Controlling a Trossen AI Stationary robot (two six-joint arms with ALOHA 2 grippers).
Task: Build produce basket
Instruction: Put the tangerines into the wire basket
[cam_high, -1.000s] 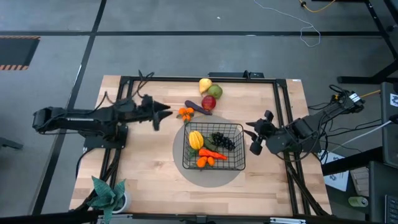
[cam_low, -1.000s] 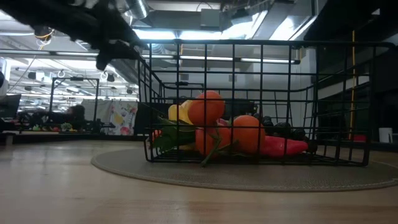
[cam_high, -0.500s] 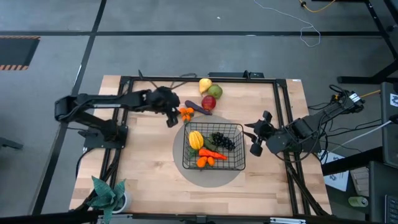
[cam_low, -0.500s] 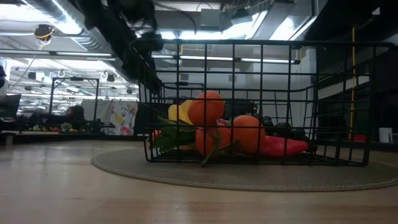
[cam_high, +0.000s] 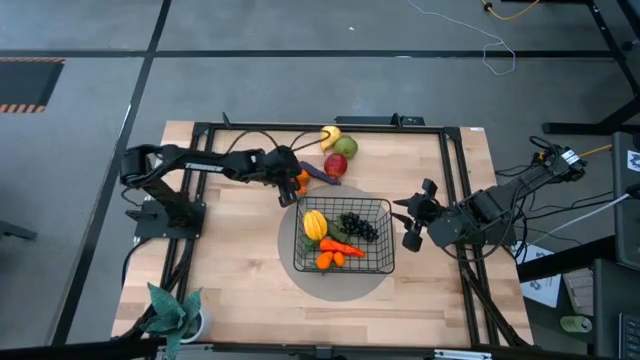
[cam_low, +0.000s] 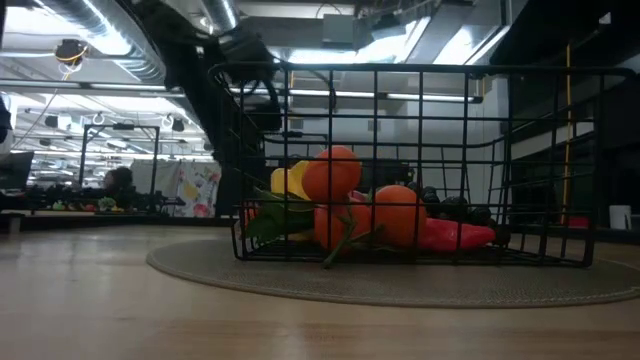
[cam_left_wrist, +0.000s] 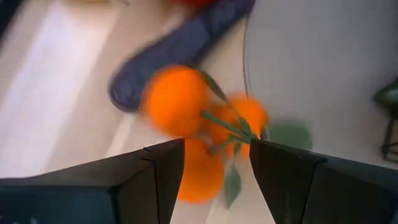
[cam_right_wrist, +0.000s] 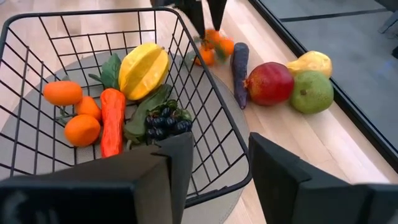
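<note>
Your left gripper (cam_left_wrist: 214, 168) sits over small oranges (cam_left_wrist: 199, 124) just outside basket's (cam_high: 343, 237) far-left corner, fingers spread, straddling cluster, not closed. Eggplant (cam_left_wrist: 180, 46) lies beside oranges, toward desk's far edge. Right gripper (cam_high: 408, 222) waits off basket's right side, fingers apart, empty.

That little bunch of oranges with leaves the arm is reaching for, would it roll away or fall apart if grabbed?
The cluster of small oranges joined by green stems and leaves probably lifts as one piece. Being lumpy, it likely wobbles rather than rolls. The left gripper, with its fingers spread on either side, may slip on the rounded, smooth-looking skins.
</note>
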